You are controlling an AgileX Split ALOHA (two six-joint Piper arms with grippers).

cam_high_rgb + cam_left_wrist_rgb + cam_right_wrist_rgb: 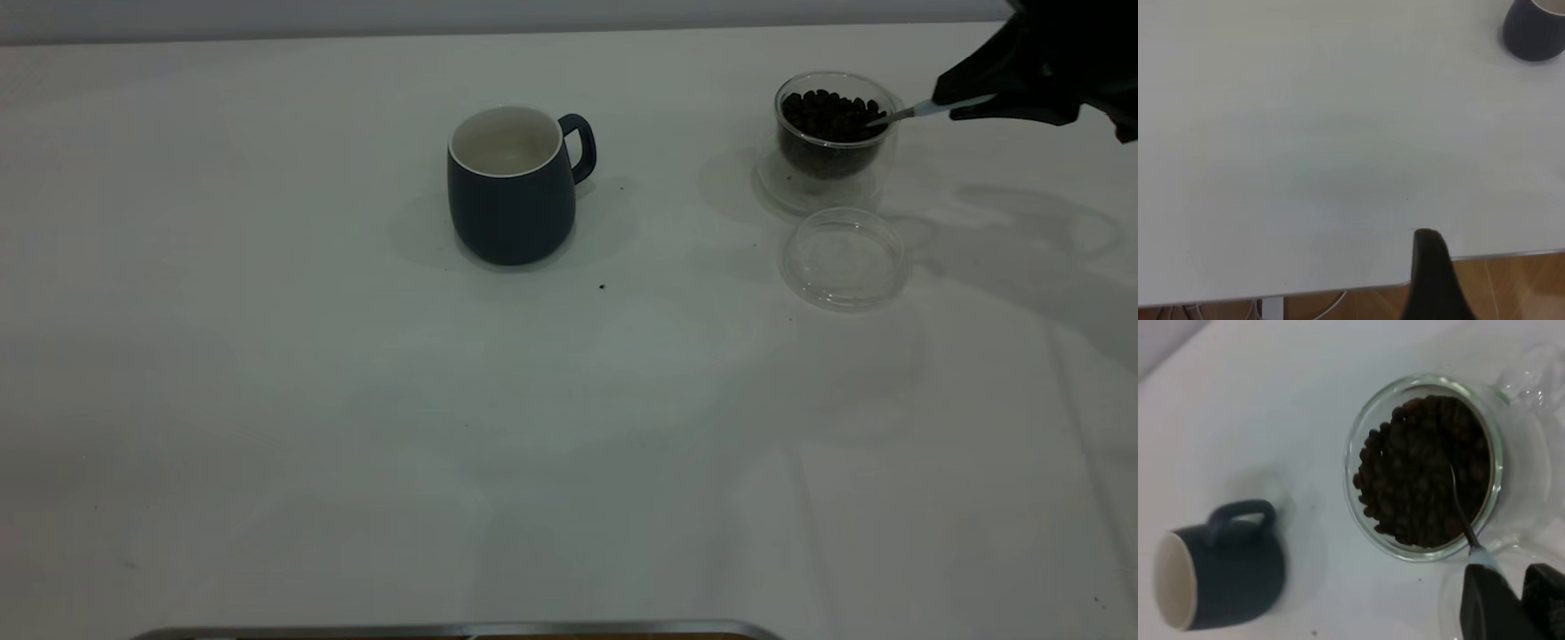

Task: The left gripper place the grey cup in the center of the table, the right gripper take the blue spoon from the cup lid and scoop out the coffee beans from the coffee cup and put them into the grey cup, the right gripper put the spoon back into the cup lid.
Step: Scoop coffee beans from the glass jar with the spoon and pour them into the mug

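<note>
The grey cup [511, 187] [1225, 573] stands upright near the middle of the white table [356, 400], its handle toward the coffee cup [836, 133] [1368, 440] at the far right. My right gripper [965, 100] [1508, 577] is shut on the pale handle of the blue spoon [925, 109] [1465, 520]. The spoon's bowl is dipped into the coffee beans [827, 114] [1411, 480]. Just in front of the coffee cup lies the clear cup lid [845, 258], with nothing in it. Only one dark finger [1431, 273] of my left gripper shows, over the table's edge, far from the grey cup [1531, 33].
A dark speck [602, 286] lies on the table in front of the grey cup. A metal edge [444, 629] runs along the near side. The left wrist view shows the table's edge [1338, 288] with wooden floor beyond it.
</note>
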